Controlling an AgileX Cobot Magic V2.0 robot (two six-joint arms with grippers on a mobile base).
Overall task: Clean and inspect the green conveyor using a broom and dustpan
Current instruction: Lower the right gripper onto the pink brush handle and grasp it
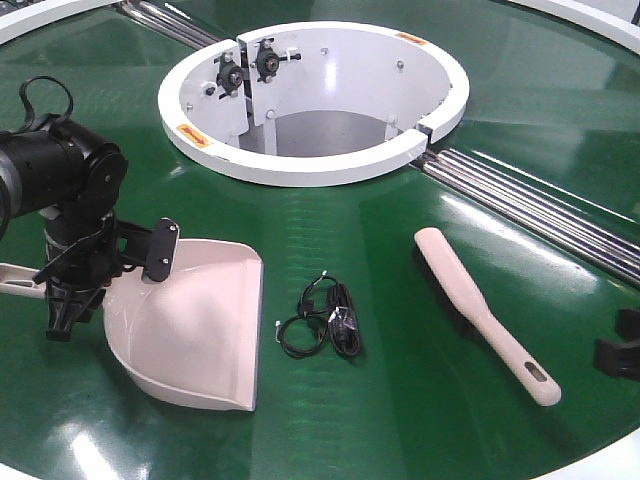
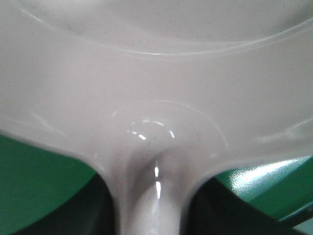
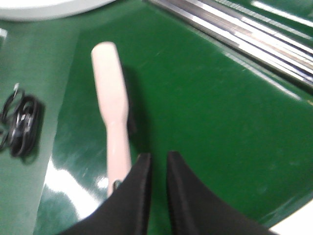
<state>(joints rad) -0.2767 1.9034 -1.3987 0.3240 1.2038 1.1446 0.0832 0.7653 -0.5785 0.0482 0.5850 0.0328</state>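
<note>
The pale pink dustpan (image 1: 195,320) lies on the green conveyor (image 1: 400,400) at front left, mouth facing right. My left gripper (image 1: 72,295) is shut on its thin handle (image 1: 15,280). In the left wrist view the dustpan (image 2: 156,73) fills the frame, and its handle runs between the dark fingers (image 2: 93,210) of the left gripper (image 2: 154,215). The broom (image 1: 480,310) lies flat at right, handle toward the front. In the right wrist view my right gripper (image 3: 159,156) hovers just right of the handle of the broom (image 3: 112,98), jaws nearly together with nothing between them.
A black coiled cable (image 1: 325,315) lies between dustpan and broom and shows as the cable (image 3: 19,127) in the right wrist view. The white ring-shaped hub (image 1: 310,165) stands behind. Silver roller seams (image 1: 540,205) run to the right. The right gripper (image 1: 620,345) shows at the frame's right edge.
</note>
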